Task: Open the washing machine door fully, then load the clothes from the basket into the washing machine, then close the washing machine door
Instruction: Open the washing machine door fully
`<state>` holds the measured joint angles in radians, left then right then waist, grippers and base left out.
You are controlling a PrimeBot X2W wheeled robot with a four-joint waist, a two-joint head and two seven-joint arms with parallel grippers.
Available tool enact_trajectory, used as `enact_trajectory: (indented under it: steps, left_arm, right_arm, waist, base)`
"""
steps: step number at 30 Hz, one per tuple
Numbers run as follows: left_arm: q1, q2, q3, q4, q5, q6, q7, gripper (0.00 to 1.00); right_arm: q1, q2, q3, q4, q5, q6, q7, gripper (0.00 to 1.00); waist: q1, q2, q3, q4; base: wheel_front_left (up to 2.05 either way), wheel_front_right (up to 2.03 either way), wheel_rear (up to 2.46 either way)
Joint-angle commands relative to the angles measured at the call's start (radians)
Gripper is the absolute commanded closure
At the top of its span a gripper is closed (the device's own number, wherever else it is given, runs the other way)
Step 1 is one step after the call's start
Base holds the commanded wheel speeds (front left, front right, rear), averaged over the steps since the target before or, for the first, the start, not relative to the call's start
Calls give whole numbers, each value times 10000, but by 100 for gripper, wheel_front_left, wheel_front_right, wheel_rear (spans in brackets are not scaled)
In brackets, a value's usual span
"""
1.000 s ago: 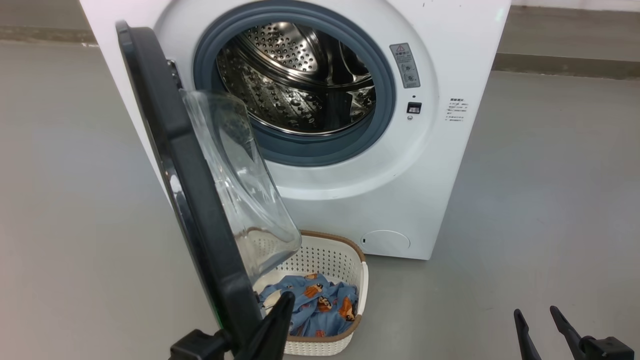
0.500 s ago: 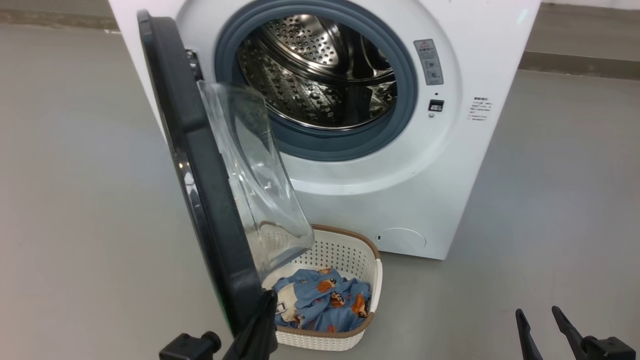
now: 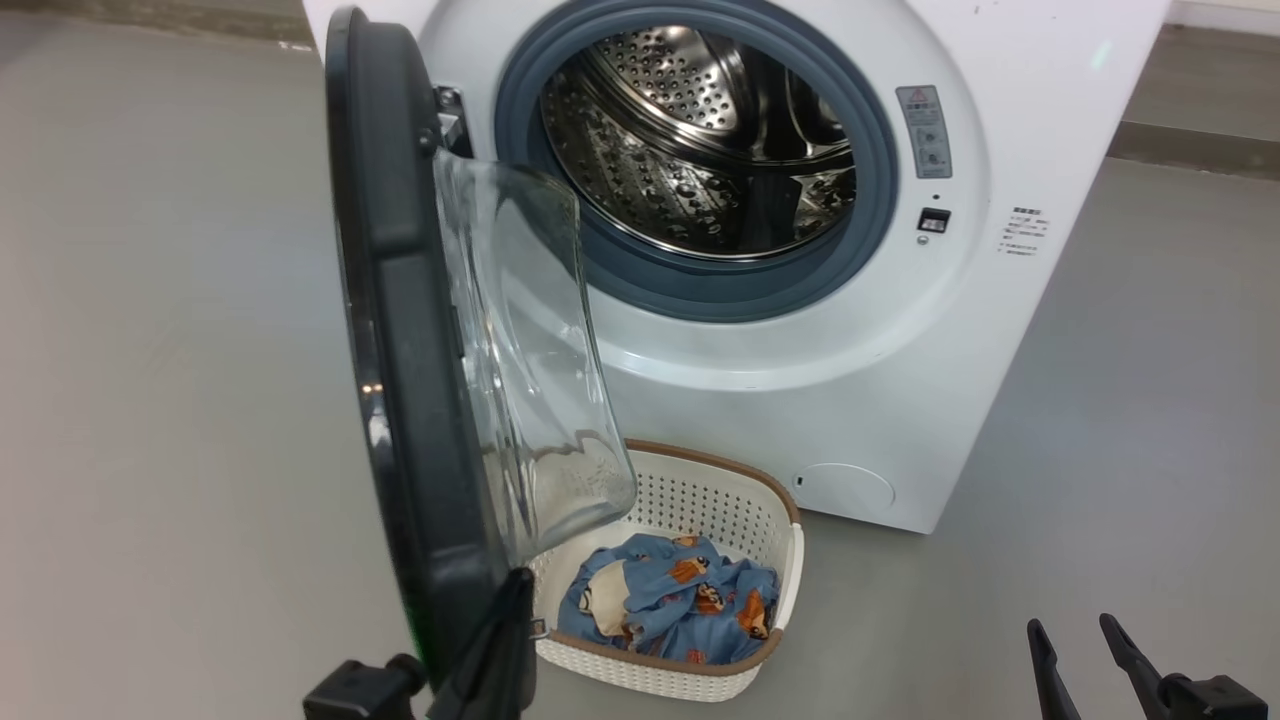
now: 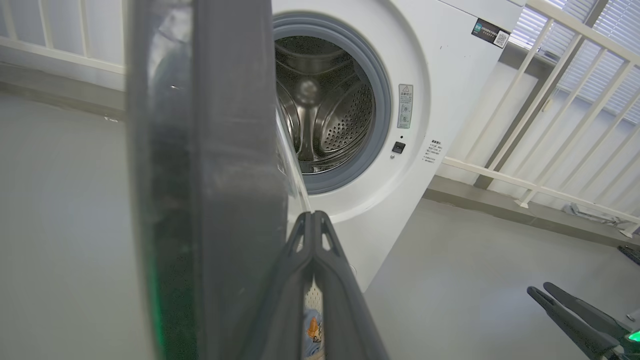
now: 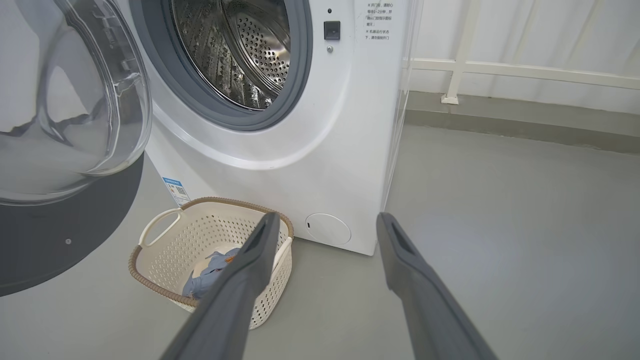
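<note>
The white washing machine stands with its steel drum exposed. Its black washing machine door hangs swung out to the left, edge-on to me, glass bowl facing right. My left gripper is shut, holding nothing, its tips against the door's lower inner edge; the left wrist view shows the gripper beside the door. The basket sits on the floor below the door, holding the blue printed clothes. My right gripper is open at the lower right, well clear of the basket and clothes.
Grey floor spreads to the left and right of the machine. A white railing runs behind and to the right of it, with a low kerb along its foot. A round service flap sits low on the machine's front.
The head camera has turned, so the machine sits further right in the picture. The door now looks more edge-on, swung wider, with my shut left gripper still at its lower edge. The right gripper is unchanged.
</note>
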<state>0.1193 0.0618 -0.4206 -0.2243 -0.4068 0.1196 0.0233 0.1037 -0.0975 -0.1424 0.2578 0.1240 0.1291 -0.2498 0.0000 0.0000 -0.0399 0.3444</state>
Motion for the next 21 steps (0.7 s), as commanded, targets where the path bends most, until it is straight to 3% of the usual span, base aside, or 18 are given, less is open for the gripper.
enact_trajectory:
  steps: [1,11,21]
  left_arm:
    - [-523,52,643,-161,7,262,-174,100]
    - [-747,311,1840,202,-121,813,-627,100]
    - [-1461,481,3000,1431,-439,1178,-1224,100]
  right_arm:
    - [-27,-120,216,-213,-72,16,-120,0]
    - [-49,-21,249,-159,-49,16,-120,0]
    - [-85,16,372,-136,-7,16,-120,0]
  waist:
    - [0,0,4,144]
    - [0,0,53,660]
    - [0,0,93,796]
  base:
    - [0,0,0]
    - [0,0,0]
    - [0,0,0]
